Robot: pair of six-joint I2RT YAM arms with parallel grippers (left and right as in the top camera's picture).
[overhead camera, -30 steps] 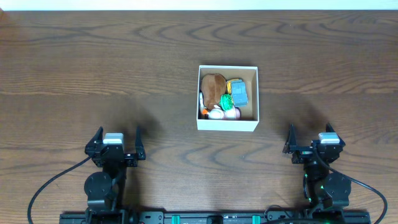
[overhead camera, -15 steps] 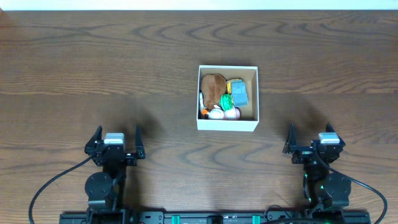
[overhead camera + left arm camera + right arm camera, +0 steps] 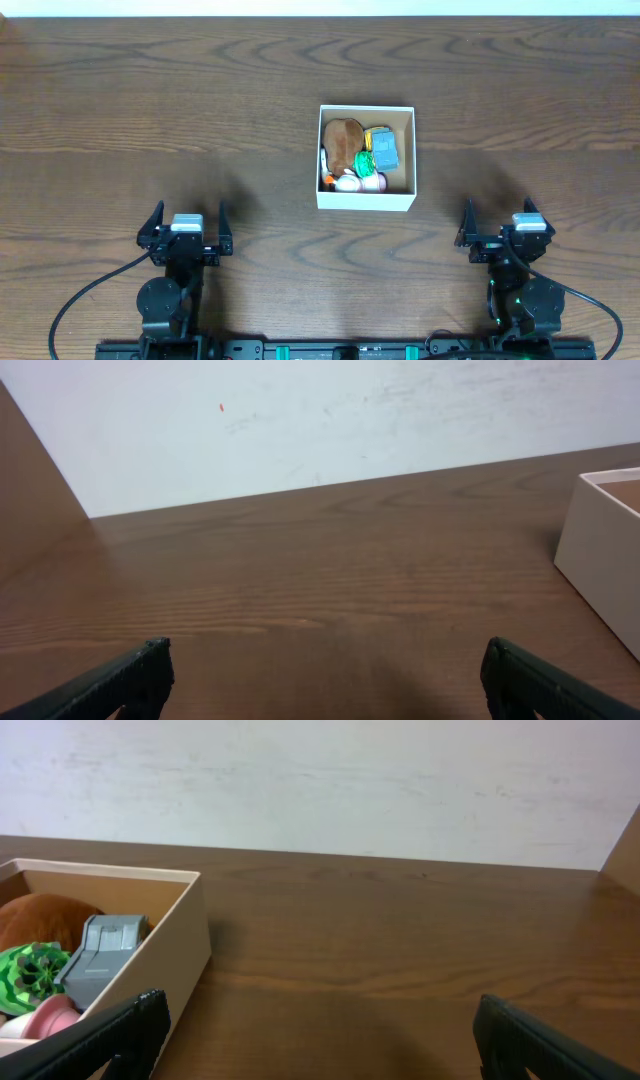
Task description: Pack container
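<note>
1. The wooden table is taken up by very little. Its broad brown top is left bare around the one box, so both arms appear to have free reach from either side.
2. The container is set upright and open-topped a little right of the table's middle, ahead of and between the two arms. It is somewhat nearer the right arm, which may explain why its inside can be seen from the right wrist view while only a white corner is caught from the left.
3. The left gripper is parked at the near edge, well apart from the box. Its jaws are spread wide with nothing between them, only bare wood.
4. The right gripper is held the same way on the other side, jaws fully parted and empty. This posture is judged to be one of rest, not of reaching.
5. A brown plush toy is laid along the box's left half, where the most room is given to the bulkiest piece.
6. A grey-blue toy is tucked against the right side, a green one is wedged beside it, and pale pink and white pieces are pressed toward the front wall.
7. No loose toy is seen on the table — the packing is judged complete or nearly so.
</note>
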